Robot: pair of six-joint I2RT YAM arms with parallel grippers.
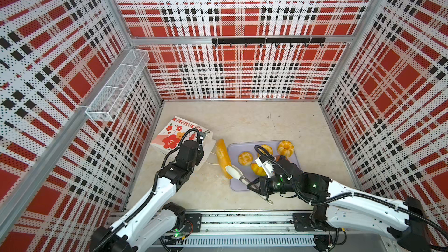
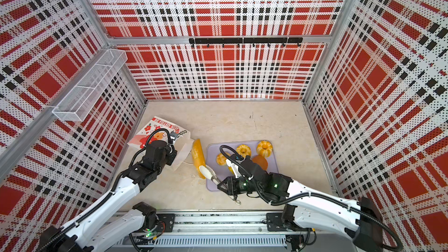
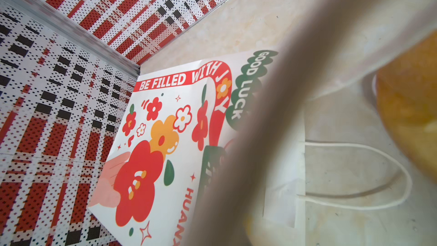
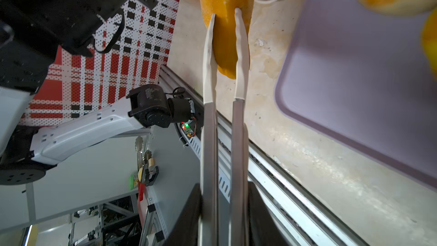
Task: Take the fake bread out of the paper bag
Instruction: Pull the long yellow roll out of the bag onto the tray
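Evidently well along: several breads (image 1: 245, 158) lie on the tray (image 1: 238, 184) beside the right tool (image 1: 253, 185), which grips tongs (image 1: 232, 171) clamping a loaf (image 1: 221, 153) just clear of the bag (image 1: 169, 139), whose rim the left tool (image 1: 200, 154) pinches; any left inside cannot be told.

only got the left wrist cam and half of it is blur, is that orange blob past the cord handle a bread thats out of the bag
Observer: Yes. It's a long loaf lying outside the paper bag, between the bag's mouth and a lavender tray.
Operator: anything holding it
Observer: The right hand is shut on tongs, and their white tips clamp the loaf's near end.
Operator: any bread on that tray
Observer: Several pieces, a fluted ring bun and a roll among them.
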